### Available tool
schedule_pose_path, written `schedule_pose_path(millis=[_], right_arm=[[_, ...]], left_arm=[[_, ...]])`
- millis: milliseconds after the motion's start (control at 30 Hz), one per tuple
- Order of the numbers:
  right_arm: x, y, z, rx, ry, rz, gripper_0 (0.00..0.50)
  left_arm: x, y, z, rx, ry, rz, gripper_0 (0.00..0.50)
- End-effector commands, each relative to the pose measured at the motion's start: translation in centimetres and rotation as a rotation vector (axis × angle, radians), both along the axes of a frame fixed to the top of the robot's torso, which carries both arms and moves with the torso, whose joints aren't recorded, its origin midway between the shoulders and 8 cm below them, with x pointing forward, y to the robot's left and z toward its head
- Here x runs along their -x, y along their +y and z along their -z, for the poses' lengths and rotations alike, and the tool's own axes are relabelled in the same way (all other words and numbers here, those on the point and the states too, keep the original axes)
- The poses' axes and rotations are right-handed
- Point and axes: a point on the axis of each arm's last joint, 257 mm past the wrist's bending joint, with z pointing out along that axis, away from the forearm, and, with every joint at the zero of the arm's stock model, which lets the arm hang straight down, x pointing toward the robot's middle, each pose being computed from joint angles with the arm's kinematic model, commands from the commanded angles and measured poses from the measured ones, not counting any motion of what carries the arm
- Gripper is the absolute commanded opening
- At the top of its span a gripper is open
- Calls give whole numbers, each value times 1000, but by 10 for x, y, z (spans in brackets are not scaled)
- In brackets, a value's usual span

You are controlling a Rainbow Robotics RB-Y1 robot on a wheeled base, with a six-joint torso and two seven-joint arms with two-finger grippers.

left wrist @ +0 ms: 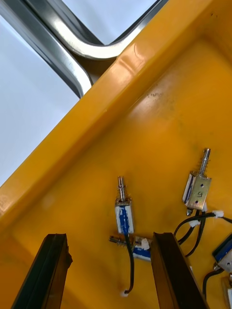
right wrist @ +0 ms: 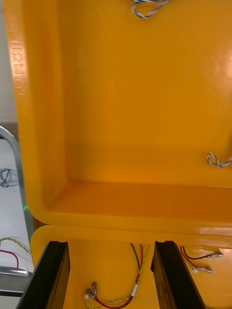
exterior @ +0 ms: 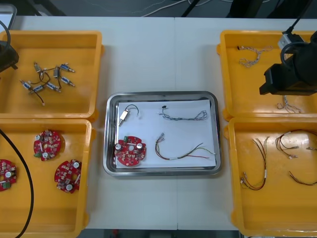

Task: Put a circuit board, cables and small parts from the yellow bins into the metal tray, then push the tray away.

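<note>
Hanging spread and empty, my left gripper (left wrist: 108, 236) is over small metal parts (left wrist: 123, 212), my right gripper (right wrist: 111, 244) likewise over the right yellow bins (exterior: 233, 79). The metal tray (exterior: 161, 94) looks loaded; a lopsided push could jam it against them.

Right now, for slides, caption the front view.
Metal tray holds red circuit board, small metal part, two cables; left gripper, right gripper open over far yellow bins.

My left gripper (left wrist: 108, 236) hung left of the metal tray (exterior: 161, 94), fingers apart; my right gripper (right wrist: 111, 243) hung right of it (fingers likewise spread).
</note>
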Motion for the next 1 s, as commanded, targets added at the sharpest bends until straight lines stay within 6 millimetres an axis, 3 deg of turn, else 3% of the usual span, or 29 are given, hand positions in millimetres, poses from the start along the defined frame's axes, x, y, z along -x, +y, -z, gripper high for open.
schedule_pose_path(millis=[33, 267, 700, 1000], right_arm=[[7, -43, -15, 19, -38, 88, 500], [9, -60, -24, -14, -60, 128, 500], [36, -83, 5, 2, -24, 185, 500], [55, -81, 15, 30, -32, 173, 500]], left_arm=[[-25, -7, -28, 62, -123, -75, 500], [-33, -4, -19, 41, -142, -92, 500], [-31, -9, 0, 53, -114, -94, 500], [-32, -10, 12, 70, -111, -98, 500]])
